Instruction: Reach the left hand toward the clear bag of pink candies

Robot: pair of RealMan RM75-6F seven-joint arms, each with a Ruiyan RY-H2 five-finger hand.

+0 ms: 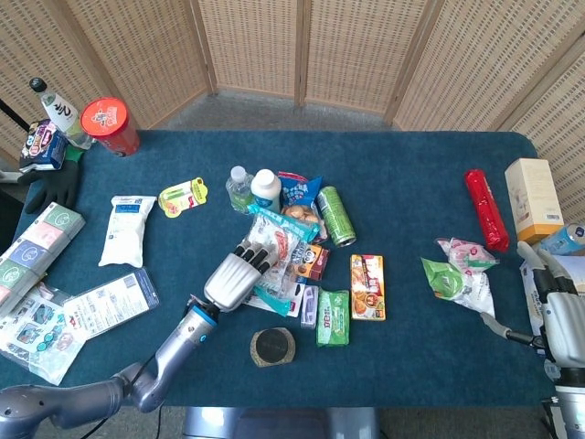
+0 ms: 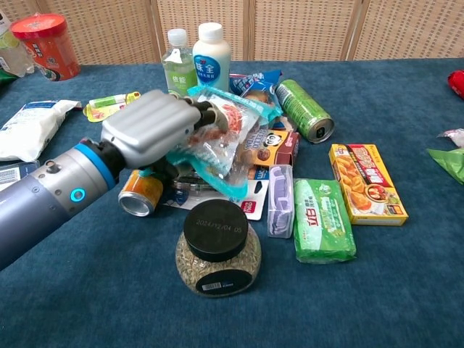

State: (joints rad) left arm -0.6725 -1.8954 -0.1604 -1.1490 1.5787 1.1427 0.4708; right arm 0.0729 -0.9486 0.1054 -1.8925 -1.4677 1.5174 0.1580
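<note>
The clear bag of pink candies [image 1: 285,240] [image 2: 230,139], edged in teal, lies on top of the snack pile at mid-table. My left hand [image 1: 235,278] [image 2: 154,129] is on its left side, fingers curled over the top of the bag and the thumb below it. The bag is bunched up and tilted in that grip. My right hand [image 1: 561,315] rests at the table's far right edge with fingers apart and nothing in it; the chest view does not show it.
Under and around the bag lie an orange can [image 2: 139,201], a green can [image 2: 305,109], two bottles [image 2: 210,52], small snack boxes, a green packet [image 2: 324,220] and a yellow box [image 2: 367,182]. A black-lidded jar [image 2: 217,251] stands in front. White packets lie left.
</note>
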